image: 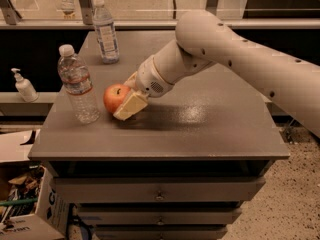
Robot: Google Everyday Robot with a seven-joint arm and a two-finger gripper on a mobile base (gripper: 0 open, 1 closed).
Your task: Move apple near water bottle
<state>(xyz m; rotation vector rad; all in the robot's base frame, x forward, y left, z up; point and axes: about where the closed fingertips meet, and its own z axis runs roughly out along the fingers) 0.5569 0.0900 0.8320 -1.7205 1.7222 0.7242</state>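
Observation:
The red-orange apple [115, 97] sits low over the grey table top [200, 129], just right of the water bottle [78, 84], a clear ribbed bottle with a white cap. A small gap shows between apple and bottle. My gripper [129, 95] reaches in from the right on the white arm and is opening around the apple. One pale finger [131, 105] lies in front of the apple and the other is behind it. I cannot tell whether the apple touches the table.
A second bottle with a tall pale label [105, 31] stands at the table's back left. A white pump dispenser [23, 86] stands on a lower shelf to the left. Cardboard boxes [22, 204] sit on the floor at the lower left. Drawers are under the table top.

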